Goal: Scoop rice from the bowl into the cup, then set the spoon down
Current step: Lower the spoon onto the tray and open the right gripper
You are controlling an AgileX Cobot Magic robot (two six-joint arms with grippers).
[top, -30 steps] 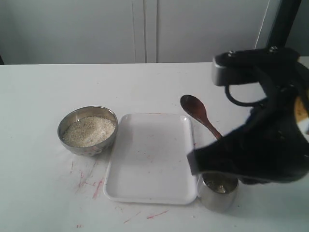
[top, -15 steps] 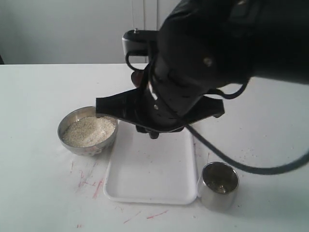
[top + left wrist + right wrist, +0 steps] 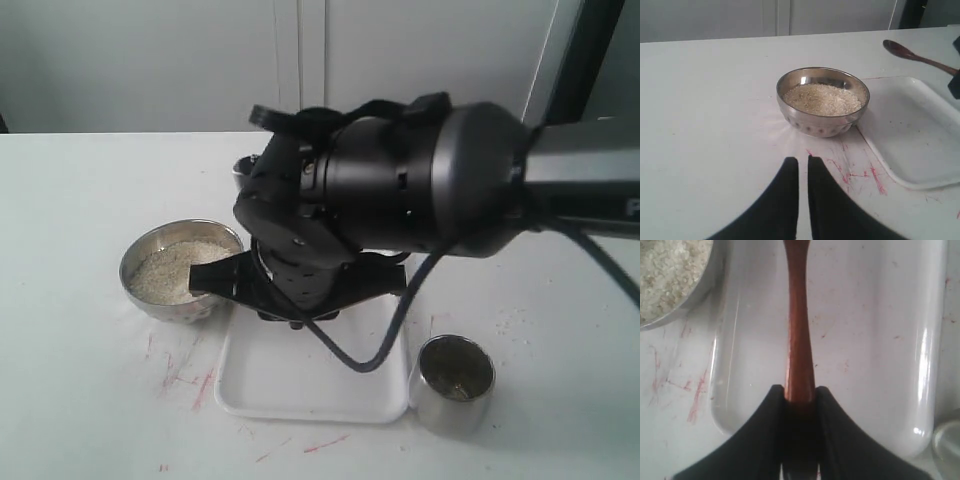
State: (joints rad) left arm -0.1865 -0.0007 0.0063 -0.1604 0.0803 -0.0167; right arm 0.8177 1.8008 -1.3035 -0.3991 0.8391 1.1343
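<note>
The steel bowl (image 3: 150,295) with its heap of rice (image 3: 170,272) stands left of the white tray. The steel cup (image 3: 453,395), with some grains inside, stands at the tray's front right corner. My right gripper (image 3: 800,392) is shut on the handle of the brown wooden spoon (image 3: 799,335), which it holds above the tray close to the bowl (image 3: 700,295). In the left wrist view the spoon head (image 3: 896,48) hangs to the right of the bowl (image 3: 822,122). My left gripper (image 3: 803,162) is slightly open and empty, low over the table before the bowl.
The white tray (image 3: 300,385) lies between bowl and cup. My bulky right arm (image 3: 400,200) hides the tray's far half in the exterior view. Red marks stain the table (image 3: 190,385) by the bowl. A few grains lie scattered right of the cup.
My right arm has swung left from above the cup, across the tray, to beside the bowl, carrying the spoon with it. Bowl, cup and tray have stayed put.
</note>
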